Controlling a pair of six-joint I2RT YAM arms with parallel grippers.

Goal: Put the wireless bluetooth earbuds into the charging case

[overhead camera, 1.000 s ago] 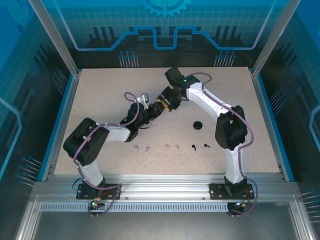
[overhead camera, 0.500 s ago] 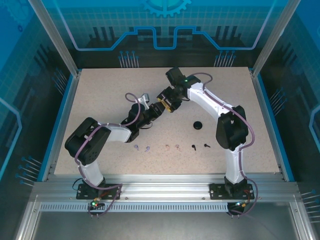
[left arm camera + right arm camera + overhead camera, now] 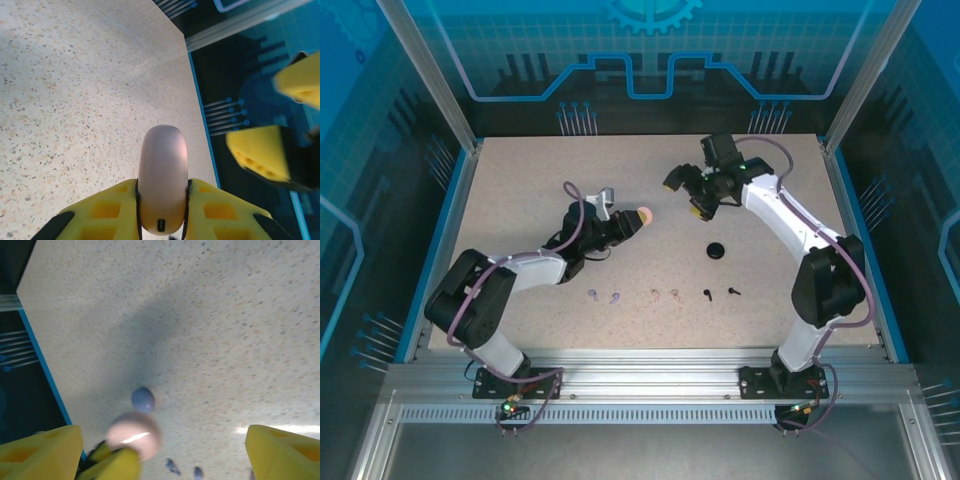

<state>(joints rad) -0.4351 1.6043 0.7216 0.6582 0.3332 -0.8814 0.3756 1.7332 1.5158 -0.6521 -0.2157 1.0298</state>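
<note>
A round pink charging case (image 3: 162, 172) stands on edge between my left gripper's yellow fingers (image 3: 117, 205), its charging port facing the camera. From above, the left gripper (image 3: 626, 226) holds that case (image 3: 644, 214) over the middle of the table. My right gripper (image 3: 688, 196) hangs open to the right of it, apart from it, and in its wrist view (image 3: 162, 442) nothing is held between its fingers. The earbuds lie in a row near the front: lilac (image 3: 592, 294), pink (image 3: 655, 295) and black (image 3: 706, 294) pairs.
A black round case (image 3: 717, 250) sits on the table right of centre. A lilac round case (image 3: 143, 400) rests on the table beyond the pink one. The blue table edge (image 3: 200, 115) runs close by.
My right gripper has opened, let go of the pink case and swung away to the right. The left gripper keeps the case and has shifted slightly.
</note>
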